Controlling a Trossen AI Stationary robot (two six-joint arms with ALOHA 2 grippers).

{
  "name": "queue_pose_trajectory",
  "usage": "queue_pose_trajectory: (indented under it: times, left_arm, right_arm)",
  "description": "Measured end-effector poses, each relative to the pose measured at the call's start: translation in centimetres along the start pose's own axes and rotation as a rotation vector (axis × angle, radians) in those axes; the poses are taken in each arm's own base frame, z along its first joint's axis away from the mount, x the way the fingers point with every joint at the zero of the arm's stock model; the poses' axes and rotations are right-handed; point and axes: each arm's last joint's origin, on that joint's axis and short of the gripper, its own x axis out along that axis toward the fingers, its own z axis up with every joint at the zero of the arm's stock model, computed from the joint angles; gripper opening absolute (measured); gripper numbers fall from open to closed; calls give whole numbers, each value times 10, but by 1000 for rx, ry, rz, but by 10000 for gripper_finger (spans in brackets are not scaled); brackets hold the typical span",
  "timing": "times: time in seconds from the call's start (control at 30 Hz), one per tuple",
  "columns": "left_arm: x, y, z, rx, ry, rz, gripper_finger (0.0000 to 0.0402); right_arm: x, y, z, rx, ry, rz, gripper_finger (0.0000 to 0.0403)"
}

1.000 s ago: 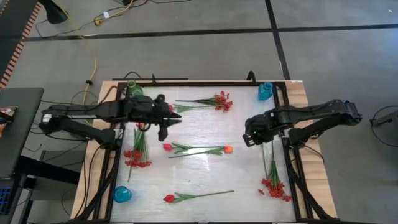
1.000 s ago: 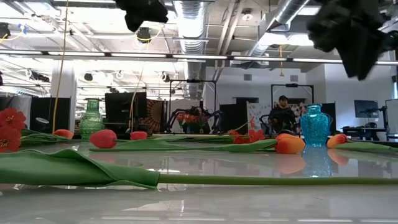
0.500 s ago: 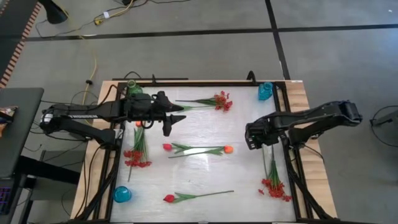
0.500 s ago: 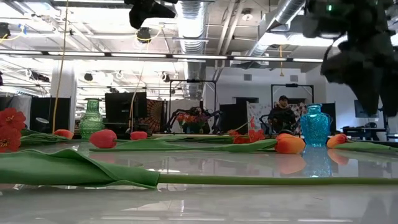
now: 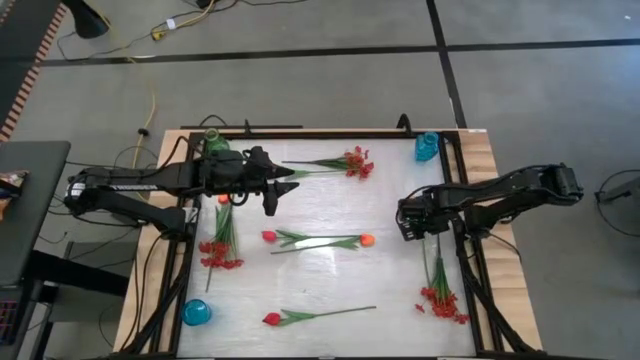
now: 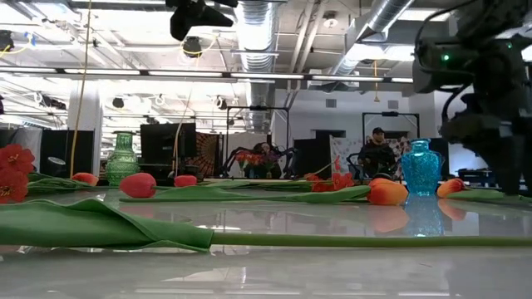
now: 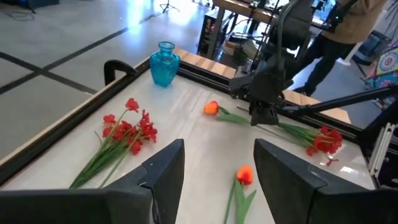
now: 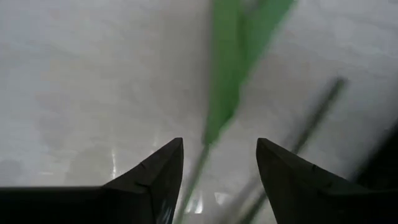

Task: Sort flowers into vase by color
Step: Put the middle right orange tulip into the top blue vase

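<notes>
- The right pincer (image 5: 408,222) hangs low over the right side of the counter (image 5: 320,280), its fingers (image 8: 149,180) spread apart and holding nothing.
- Just below it lie the green stems of an orange tulip and a red spray (image 5: 441,298); from the wrist view the tulip's stem (image 8: 224,81) runs up between the two fingers, which do not touch it.
- The blooms of that spray rest at the stem's end away from the pincer, near the counter's right rail.
- Another orange tulip (image 5: 367,240) lies on the counter a little to the left of the right pincer, side by side with a pinkish-red tulip (image 5: 269,236).
- A blue vase (image 5: 427,147) stands at the far right corner, beyond the right pincer.
- The left pincer (image 5: 272,190) hovers high over the far left part of the counter, fingers (image 7: 158,174) wide and empty.
- Just beyond it lies a second red spray (image 5: 356,162); close behind it stands a green vase (image 5: 213,141).
- A third red spray (image 5: 220,250) lies near the left rail, nearer the front than the left pincer.
- Far from both, at the front edge, lie another pinkish-red tulip (image 5: 272,319) and a small blue vase (image 5: 196,312).
</notes>
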Motion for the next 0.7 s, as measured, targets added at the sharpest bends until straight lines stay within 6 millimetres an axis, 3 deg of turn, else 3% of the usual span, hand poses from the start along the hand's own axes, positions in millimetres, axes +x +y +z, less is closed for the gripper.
queue_pose_trajectory:
  times: [0.23, 0.57, 0.7]
  left_arm:
    - [0, 2, -4, -12, 35, 30, 181]
    - [0, 3, -7, -22, 60, 52, 181]
    - [0, 3, -7, -22, 60, 52, 181]
  right_arm:
    - [13, -1, 1, 3, -16, 49, 201]
    - [14, -1, 1, -2, -17, 52, 40]
    - [12, 1, 2, -9, -21, 63, 20]
